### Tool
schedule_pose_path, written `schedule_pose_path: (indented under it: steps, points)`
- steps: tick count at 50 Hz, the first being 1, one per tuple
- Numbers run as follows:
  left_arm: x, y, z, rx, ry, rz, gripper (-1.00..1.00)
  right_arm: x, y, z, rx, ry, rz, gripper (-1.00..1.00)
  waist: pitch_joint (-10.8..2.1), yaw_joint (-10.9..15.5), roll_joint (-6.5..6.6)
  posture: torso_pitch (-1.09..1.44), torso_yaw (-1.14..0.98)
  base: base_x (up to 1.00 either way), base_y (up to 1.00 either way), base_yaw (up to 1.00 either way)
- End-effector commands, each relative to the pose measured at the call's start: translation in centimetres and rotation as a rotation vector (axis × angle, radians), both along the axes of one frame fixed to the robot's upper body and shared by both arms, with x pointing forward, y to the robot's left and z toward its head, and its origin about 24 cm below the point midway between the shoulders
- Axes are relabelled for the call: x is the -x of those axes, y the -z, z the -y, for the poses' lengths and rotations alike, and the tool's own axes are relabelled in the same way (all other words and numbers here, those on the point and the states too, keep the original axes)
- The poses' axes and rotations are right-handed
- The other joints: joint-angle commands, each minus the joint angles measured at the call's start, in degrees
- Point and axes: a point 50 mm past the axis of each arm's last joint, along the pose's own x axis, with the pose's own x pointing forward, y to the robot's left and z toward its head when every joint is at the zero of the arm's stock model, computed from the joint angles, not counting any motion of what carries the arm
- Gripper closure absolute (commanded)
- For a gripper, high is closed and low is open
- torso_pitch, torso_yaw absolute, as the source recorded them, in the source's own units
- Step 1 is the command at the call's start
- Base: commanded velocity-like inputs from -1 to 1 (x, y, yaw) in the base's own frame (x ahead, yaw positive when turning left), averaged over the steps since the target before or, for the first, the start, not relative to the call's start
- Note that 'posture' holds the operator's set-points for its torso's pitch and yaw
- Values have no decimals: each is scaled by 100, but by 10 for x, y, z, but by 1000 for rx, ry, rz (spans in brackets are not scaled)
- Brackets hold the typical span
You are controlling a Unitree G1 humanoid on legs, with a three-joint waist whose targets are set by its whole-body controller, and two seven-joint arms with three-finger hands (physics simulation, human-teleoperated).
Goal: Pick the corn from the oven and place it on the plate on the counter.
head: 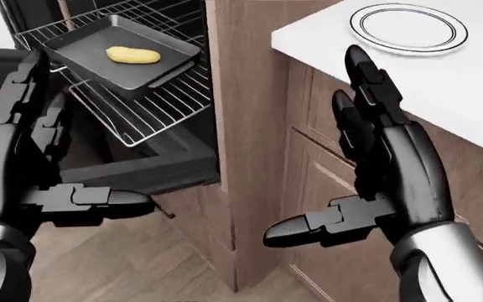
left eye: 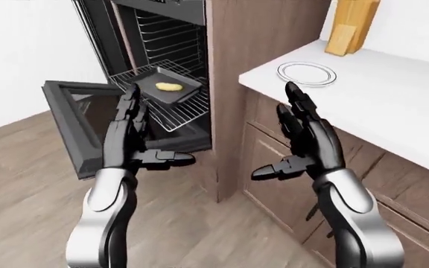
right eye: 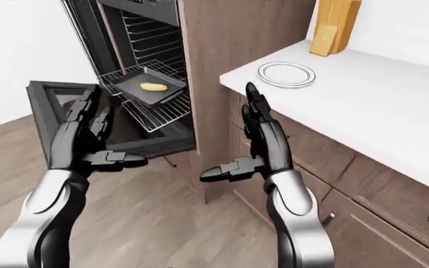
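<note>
Left-eye view first, for progress: nothing of the task done yet, by the look of it. Still lying in the oven (left eye: 155, 67): the corn (head: 134, 55), on its dark baking tray (head: 99, 63). Still bare: the plate (head: 408, 25) on the counter (left eye: 393, 100). Left to do: reach in, grasp, lift clear of the rack, carry across the wooden side panel, set down on the plate.

Largest to smallest, by material and shape:

- Floor (left eye: 28, 184): wood planks, light brown, matte.
- Counter: flat white slab, smooth, square-edged, over brown wood-grain cabinets (right eye: 363, 184) with recessed panels and dark metal handles.
- Oven: tall dark cavity set in a wood-grain column, ribbed with rack guides; door (left eye: 73, 111) dropped open, dark and glossy.
- Wire rack (head: 154, 104): thin metal grid, pulled out past the oven mouth.
- Left hand (head: 31, 163) and right hand (head: 376, 170): black, hard-shelled, jointed, 4 fingers and a thumb each; both released, fingers straight and spread, thumbs jutting inward, grasping nothing, well apart from the corn.
- Cutting boards (left eye: 352, 25): pale wood, leaning upright against the wall.
- Baking tray: shallow rectangle, dark grey, raised rim, slightly sheened, resting on the rack.
- Plate: round, white, thin dark ring near the rim.
- Corn: small, yellow, oblong, rounded ends; surface detail too small to tell.
</note>
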Motion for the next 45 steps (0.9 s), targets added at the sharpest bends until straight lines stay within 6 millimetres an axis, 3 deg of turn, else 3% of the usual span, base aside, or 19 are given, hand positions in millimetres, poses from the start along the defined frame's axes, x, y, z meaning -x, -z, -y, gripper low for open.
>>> schedule_pose_path:
  steps: [1,2,3,5,12,14,15,16,18,23,26,28,30,31,32,33,41,43,45]
  points:
    - [2,-14,-1,-7,-10,74,-100,3,-12,-4,-6,-23,74,-100,-191,54,214,0,0,0,0,100]
    - [3,-14,-1,-6,-10,74,-100,3,-11,-4,-6,-24,72,-100,-78,88,-12,0,0,0,0,100]
    - [3,-14,-1,-5,-10,74,-100,3,-11,-5,-5,-25,72,-100,-119,111,-23,0,0,0,0,100]
    - [4,-14,-2,-5,-12,76,-100,3,-11,-6,-13,-32,66,-100,-176,179,-186,0,0,0,0,100]
    - [4,-16,-2,-5,-11,80,-100,2,-6,-3,-8,-30,57,-100,53,90,-731,0,0,0,0,100]
    - [3,-16,-3,-5,-13,82,-100,1,-6,-2,-7,-23,61,-100,-51,46,-1074,0,0,0,0,100]
    - [3,-16,-3,-5,-13,82,-100,1,-6,-2,-7,-22,61,-100,-77,9,-991,0,0,0,0,100]
    - [4,-17,-2,-6,-11,82,-100,1,-6,-2,-6,-23,61,-100,20,9,-956,0,0,0,0,100]
    - [3,-17,-2,-5,-11,82,-100,2,-6,-2,-7,-22,62,-100,-29,28,-931,0,0,0,0,100]
    - [4,-19,-1,-8,-8,82,-100,1,-6,-2,-4,-25,55,-100,2,-20,-597,0,0,0,0,100]
    - [3,-21,1,-12,-4,84,-100,1,-16,-1,-22,-22,93,-100,15,-200,-364,0,0,0,0,53]
    - [3,-23,2,-13,-4,86,-100,4,-21,-1,-17,-24,102,-100,-130,-230,-48,0,0,0,0,0]
    - [3,-24,3,-14,-3,88,-100,-2,-17,2,-24,-4,78,-100,-3,-217,-202,0,0,0,0,0]
    - [3,-25,3,-13,-5,89,-100,-3,-17,2,-28,2,73,-100,-176,-216,-216,0,0,38,0,0]
    - [3,-24,2,-6,-6,89,-100,-2,-17,2,-28,1,72,-100,65,-170,-253,0,0,66,0,0]
    - [3,-22,2,-5,-6,88,-100,-2,-18,2,-28,0,72,-100,220,-150,-285,0,0,79,0,0]
    - [2,-21,1,-3,-9,87,-100,-4,-17,2,-28,5,73,-100,140,62,-592,0,0,83,0,0]
    - [3,-22,2,-5,-7,88,-100,-4,-18,2,-31,2,74,-100,125,105,-760,0,0,83,0,0]
    - [3,-24,3,-5,-6,90,-100,-3,-19,2,-34,2,75,-100,45,74,-1048,0,0,84,0,0]
